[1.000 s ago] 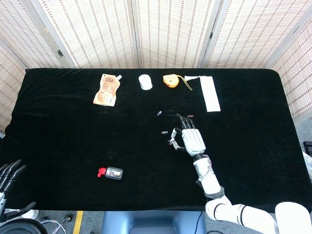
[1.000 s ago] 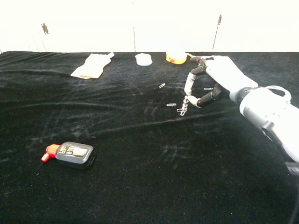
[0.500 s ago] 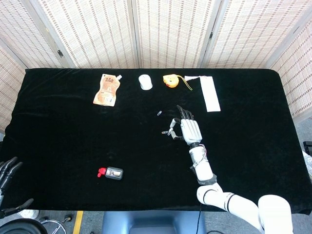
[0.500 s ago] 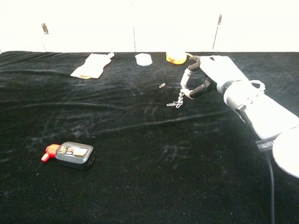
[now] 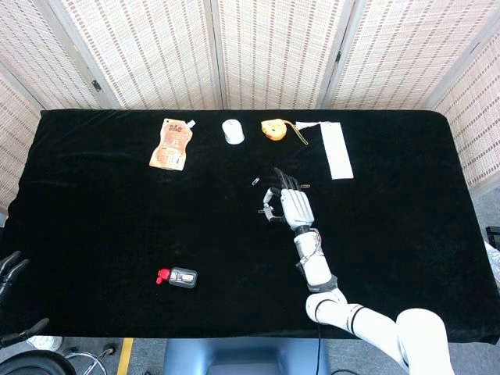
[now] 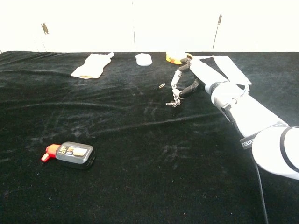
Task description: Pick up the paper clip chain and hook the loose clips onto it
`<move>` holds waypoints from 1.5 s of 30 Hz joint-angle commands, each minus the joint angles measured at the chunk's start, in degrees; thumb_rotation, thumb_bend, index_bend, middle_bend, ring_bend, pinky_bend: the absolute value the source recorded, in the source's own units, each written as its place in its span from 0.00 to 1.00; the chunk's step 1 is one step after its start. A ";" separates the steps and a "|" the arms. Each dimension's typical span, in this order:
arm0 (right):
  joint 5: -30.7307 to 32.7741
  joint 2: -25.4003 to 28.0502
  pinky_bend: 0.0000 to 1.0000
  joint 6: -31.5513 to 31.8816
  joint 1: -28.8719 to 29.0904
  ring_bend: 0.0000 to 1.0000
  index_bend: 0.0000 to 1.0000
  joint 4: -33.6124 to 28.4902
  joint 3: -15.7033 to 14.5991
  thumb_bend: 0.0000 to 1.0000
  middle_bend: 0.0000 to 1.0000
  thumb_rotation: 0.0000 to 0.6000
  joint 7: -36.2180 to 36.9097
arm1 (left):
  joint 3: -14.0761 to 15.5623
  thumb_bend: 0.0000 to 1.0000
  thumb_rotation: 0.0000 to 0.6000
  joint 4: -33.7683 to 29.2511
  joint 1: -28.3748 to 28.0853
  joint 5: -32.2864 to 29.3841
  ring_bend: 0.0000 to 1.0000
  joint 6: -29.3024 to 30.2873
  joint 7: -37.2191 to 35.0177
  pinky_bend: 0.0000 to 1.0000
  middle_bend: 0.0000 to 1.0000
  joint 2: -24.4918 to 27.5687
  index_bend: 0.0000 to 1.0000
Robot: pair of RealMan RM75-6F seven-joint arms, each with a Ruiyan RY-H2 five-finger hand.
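Note:
My right hand (image 5: pixel 291 206) (image 6: pixel 195 77) pinches the top of a short paper clip chain (image 6: pixel 175 97) between thumb and a finger. The chain hangs down and its lower end touches the black cloth, beside the thumb in the head view (image 5: pixel 268 209). One loose clip (image 5: pixel 255 181) (image 6: pixel 162 86) lies just beyond and left of the hand. A second, reddish loose clip (image 5: pixel 305 186) lies beside the fingertips on the right. Another loose clip seems to lie under the chain's lower end, but I cannot separate the two. My left hand (image 5: pixel 9 267) shows only at the lower left edge, off the table, holding nothing.
Along the far edge lie an orange pouch (image 5: pixel 172 143), a white round lid (image 5: pixel 232 130), a yellow tape measure (image 5: pixel 273 129) and a white paper strip (image 5: pixel 337 148). A small dark bottle with a red cap (image 5: pixel 178 276) (image 6: pixel 70 154) lies near the front left.
My right hand has carried the chain away from me and to the left, toward the loose clips. My left hand has slid further out of view at the lower left.

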 commanded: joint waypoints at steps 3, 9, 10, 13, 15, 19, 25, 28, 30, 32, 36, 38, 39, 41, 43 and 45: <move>-0.45 0.97 0.00 1.21 -0.62 0.00 0.90 -1.52 -0.47 0.42 0.04 1.00 0.06 | 0.05 0.12 1.00 -0.09 -0.20 0.10 0.00 -0.56 0.46 0.00 0.00 -0.17 0.00; -0.02 2.38 0.00 1.74 -1.22 0.00 0.90 -3.96 -0.62 0.42 0.04 1.00 -0.60 | 0.08 0.12 1.00 -0.56 -0.23 0.17 0.00 -0.90 1.42 0.00 0.00 -0.28 0.00; -0.01 2.56 0.00 1.90 -1.31 0.00 0.90 -4.32 -0.65 0.42 0.04 1.00 -0.66 | 0.06 0.12 1.00 -0.56 -0.24 0.13 0.00 -0.91 1.41 0.00 0.00 -0.26 0.00; -0.30 3.56 0.00 2.86 -1.96 0.00 0.90 -6.21 -0.93 0.42 0.04 1.00 -0.68 | 0.04 0.12 1.00 -0.47 -0.25 0.08 0.00 -0.91 1.18 0.00 0.00 -0.20 0.00; -0.48 4.13 0.00 3.34 -2.34 0.00 0.90 -7.15 -1.21 0.42 0.04 1.00 -0.93 | 0.05 0.12 1.00 -0.45 -0.23 0.12 0.00 -0.86 1.09 0.00 0.00 -0.18 0.00; -0.84 5.41 0.00 4.29 -3.26 0.00 0.90 -9.30 -1.95 0.42 0.04 1.00 -1.51 | 0.04 0.12 1.00 -0.43 -0.18 0.22 0.00 -0.76 1.25 0.00 0.00 -0.27 0.00; -2.78 10.29 0.00 7.95 -7.23 0.00 0.90 -15.94 -4.20 0.42 0.04 1.00 -1.43 | 0.02 0.12 1.00 -0.69 -0.34 0.22 0.00 -1.32 2.38 0.00 0.00 -0.51 0.00; -3.62 13.60 0.00 9.85 -9.61 0.00 0.90 -19.52 -5.49 0.42 0.04 1.00 -2.00 | -0.08 0.12 1.00 -0.97 -0.39 0.14 0.00 -1.54 3.20 0.00 0.00 -0.72 0.00; -4.28 15.71 0.00 11.20 -11.11 0.00 0.90 -21.41 -6.28 0.42 0.04 1.00 -2.35 | -0.14 0.12 1.00 -1.15 -0.38 0.00 0.00 -1.68 3.73 0.00 0.00 -0.87 0.00; -5.09 18.29 0.00 12.74 -12.97 0.00 0.90 -23.87 -7.06 0.42 0.04 1.00 -1.80 | -0.24 0.12 1.00 -1.41 -0.39 -0.22 0.00 -1.87 4.36 0.00 0.00 -1.00 0.00; -6.90 23.12 0.00 15.69 -16.58 0.00 0.90 -27.93 -8.56 0.42 0.04 1.00 0.37 | -0.31 0.12 1.00 -1.84 -0.39 -0.40 0.00 -2.29 5.80 0.00 0.00 -1.40 0.00; -8.00 25.35 0.00 17.16 -18.48 0.00 0.90 -29.42 -9.60 0.42 0.04 1.00 1.76 | -0.33 0.12 1.00 -2.10 -0.52 -0.38 0.00 -2.72 6.78 0.00 0.00 -1.64 0.00; -8.54 26.17 0.00 17.77 -19.26 0.00 0.90 -29.81 -10.13 0.42 0.04 1.00 2.34 | -0.33 0.12 1.00 -2.25 -0.58 -0.33 0.00 -2.92 7.25 0.00 0.00 -1.72 0.00; -9.75 27.84 0.00 19.09 -21.03 0.00 0.90 -30.32 -11.45 0.42 0.04 1.00 3.66 | -0.30 0.12 1.00 -2.53 -0.72 -0.25 0.00 -3.43 8.42 0.00 0.00 -2.01 0.00; -10.86 29.15 0.00 20.26 -22.72 0.00 0.90 -30.33 -12.79 0.42 0.04 1.00 5.13 | -0.27 0.12 1.00 -2.81 -0.83 -0.17 0.00 -3.87 9.57 0.00 0.00 -2.28 0.00; -11.65 30.10 0.00 21.09 -24.10 0.00 0.90 -30.09 -13.87 0.42 0.04 1.00 6.56 | -0.23 0.12 1.00 -3.05 -0.91 -0.11 0.00 -4.20 10.43 0.00 0.00 -2.48 0.00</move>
